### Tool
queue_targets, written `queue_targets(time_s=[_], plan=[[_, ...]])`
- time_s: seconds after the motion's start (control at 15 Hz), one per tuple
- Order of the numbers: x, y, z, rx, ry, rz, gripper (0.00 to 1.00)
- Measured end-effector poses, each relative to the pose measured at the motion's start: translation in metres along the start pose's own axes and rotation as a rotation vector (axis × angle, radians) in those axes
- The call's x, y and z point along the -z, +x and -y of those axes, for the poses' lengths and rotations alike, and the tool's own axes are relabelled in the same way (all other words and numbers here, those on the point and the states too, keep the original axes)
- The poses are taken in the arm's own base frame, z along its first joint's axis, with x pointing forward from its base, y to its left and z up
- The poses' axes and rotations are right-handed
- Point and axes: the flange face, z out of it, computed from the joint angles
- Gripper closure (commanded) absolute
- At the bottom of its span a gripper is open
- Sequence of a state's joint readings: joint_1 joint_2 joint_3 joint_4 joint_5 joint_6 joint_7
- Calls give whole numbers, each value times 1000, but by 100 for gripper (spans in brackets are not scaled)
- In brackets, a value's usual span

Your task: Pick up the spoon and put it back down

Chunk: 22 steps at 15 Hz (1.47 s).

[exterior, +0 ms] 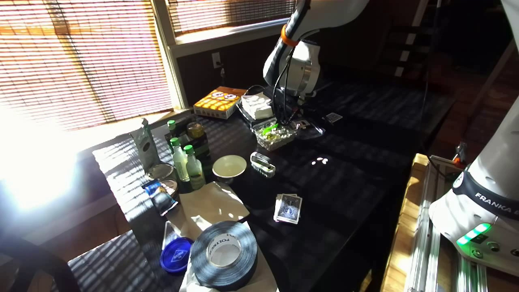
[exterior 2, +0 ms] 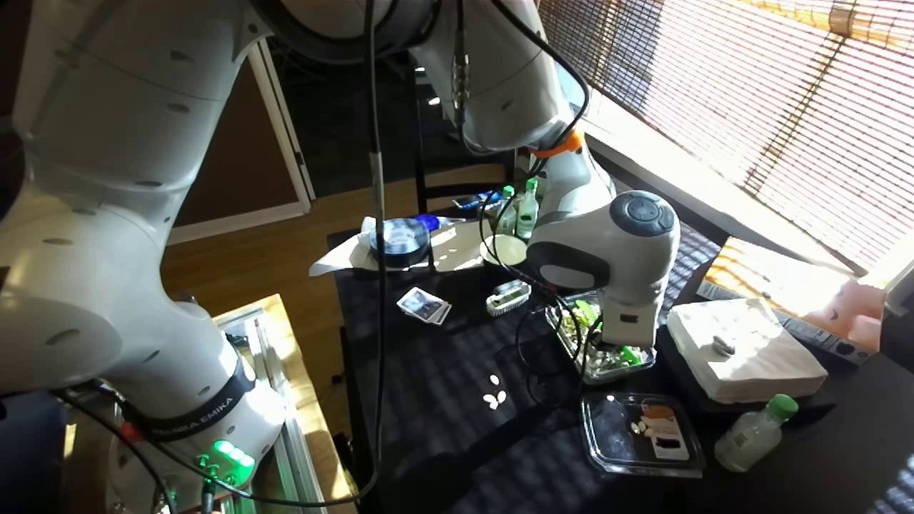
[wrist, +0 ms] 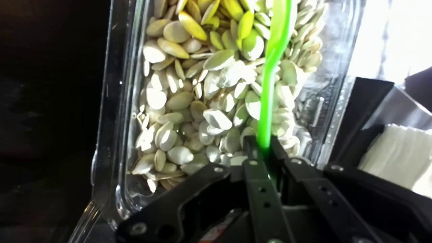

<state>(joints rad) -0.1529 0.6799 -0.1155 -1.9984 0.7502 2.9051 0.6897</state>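
Note:
The bright green spoon (wrist: 268, 87) lies lengthwise over the seeds in a clear plastic tray (wrist: 116, 101), its bowl end running off the top edge of the wrist view. My gripper (wrist: 263, 143) has its fingertips on both sides of the spoon's handle, shut on it, low over the tray. I cannot tell whether the spoon still touches the seeds. In an exterior view the spoon (exterior: 269, 129) shows at the tray (exterior: 275, 145), with the gripper dark above it. In an exterior view the wrist hides the fingers and part of the spoon (exterior 2: 587, 311).
White napkins (exterior 2: 742, 343) and an orange box (exterior: 219, 101) stand beside the tray. A clear lid (exterior 2: 635, 435) and a bottle (exterior 2: 757, 435) are near. A bowl (exterior: 229, 167), a small clear object (exterior: 262, 164), cards (exterior: 288, 209), loose seeds (exterior: 320, 160) and tape (exterior: 224, 255) lie on the table.

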Motion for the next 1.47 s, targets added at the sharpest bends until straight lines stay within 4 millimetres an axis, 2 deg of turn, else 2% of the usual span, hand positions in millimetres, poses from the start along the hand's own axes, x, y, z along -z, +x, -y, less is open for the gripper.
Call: queue_targets(time_s=[0.4,0.87,1.0,1.2,1.27,1.33,1.4,1.47], plan=[[8,4,-3,-27,-17,10,98],[52,23,-5,-138,-97,79,98],[62,28,-3,-145,-125,50,98],[67,36,-4,-123,-194,-46,98],[67,36,-3,-108,-202,-62,90],[67,34,-2,-92,-202,-64,90],[67,31,0,-82,-199,-61,98],[66,29,0,-76,-198,-60,98]])
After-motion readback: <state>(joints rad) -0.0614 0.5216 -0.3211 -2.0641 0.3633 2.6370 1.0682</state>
